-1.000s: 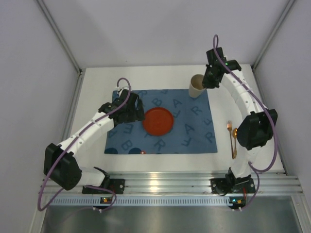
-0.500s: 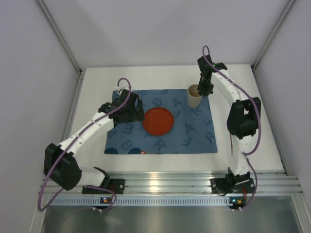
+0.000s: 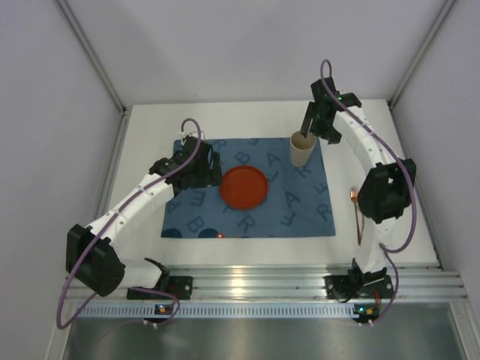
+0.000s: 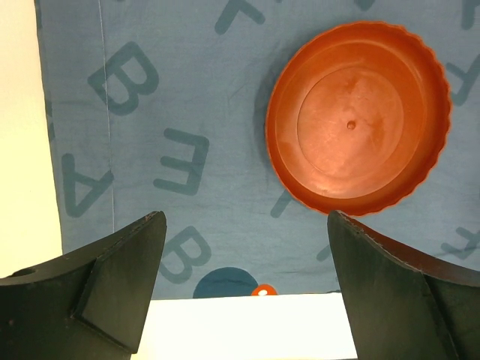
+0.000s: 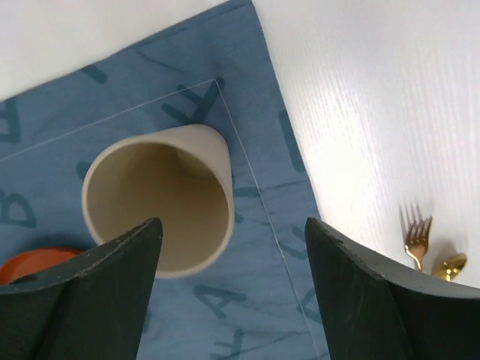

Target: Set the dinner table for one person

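1. Under the mat (image 3: 300, 210), the tabletop (image 3: 247, 120), wider all round.
2. Over the mat by the plate (image 3: 244, 187), left fingers (image 4: 90, 292) wide.
3. At the mat's far-right corner, right fingers (image 5: 75, 300) wide above the cup (image 3: 302, 152).

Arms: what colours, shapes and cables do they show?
The left arm and right arm have white links, black joint housings and a looping purple cable each. The left end effector and right end effector have broad matte black wedge fingers.

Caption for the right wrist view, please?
Open right tool over a beige cup on the blue letter-printed placemat; gold fork and gold spoon on white tabletop.
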